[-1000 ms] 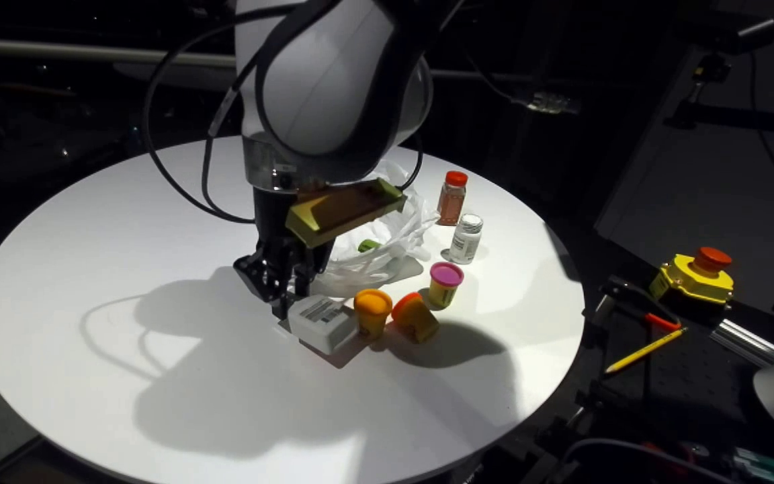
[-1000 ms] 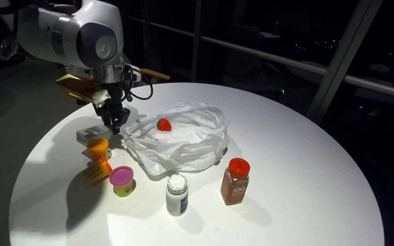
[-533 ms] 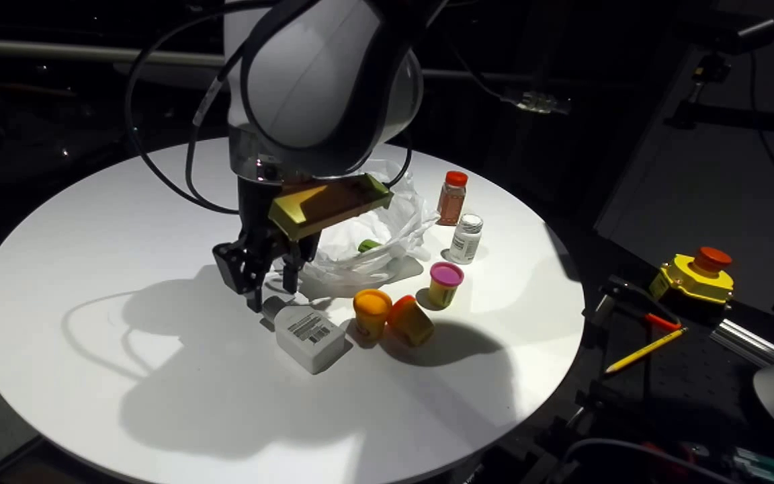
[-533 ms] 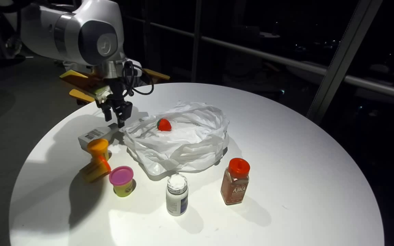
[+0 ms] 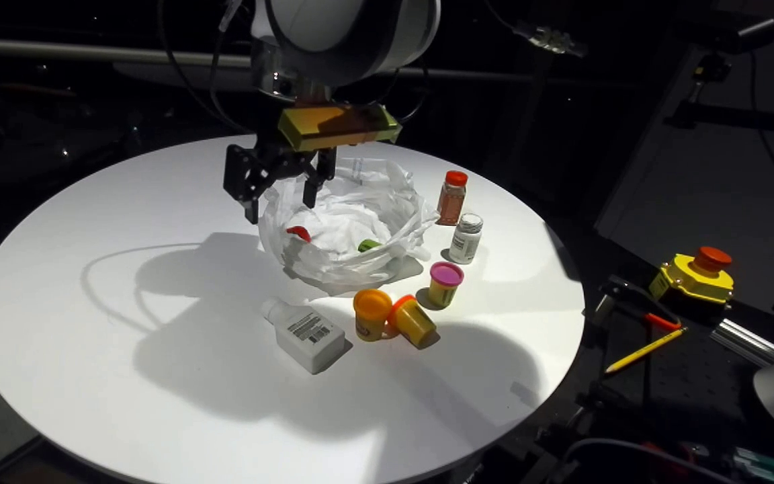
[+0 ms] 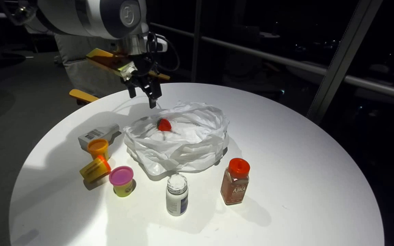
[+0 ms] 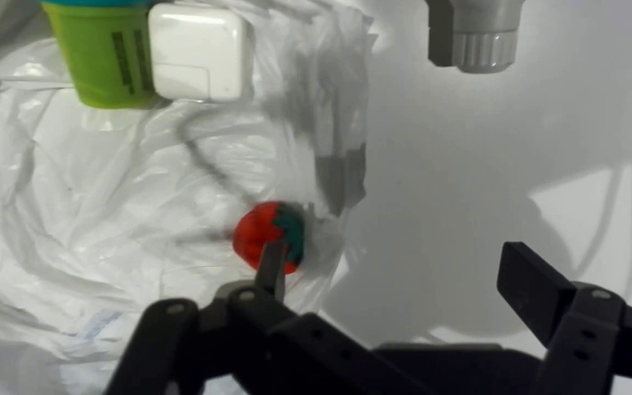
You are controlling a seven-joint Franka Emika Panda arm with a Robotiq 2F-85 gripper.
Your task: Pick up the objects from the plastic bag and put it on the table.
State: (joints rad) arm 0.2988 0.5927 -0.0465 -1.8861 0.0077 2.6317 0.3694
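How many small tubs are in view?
4: on the table, the orange tub, the tipped tub beside it and the pink-lidded tub; in the bag, the green tub. The bag may hide more.

AJIKA: red-capped bottle (image 6: 235, 184) | lying white bottle (image 5: 308, 344): barcode (image 5: 319, 333), print illegible

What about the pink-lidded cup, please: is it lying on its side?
No, the pink-lidded cup stands upright on the table, its lid facing up.

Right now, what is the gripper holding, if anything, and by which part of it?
Nothing is held: the gripper is open, its jaws apart with nothing between them. Neither the white bottle nor the toy strawberry touches it.
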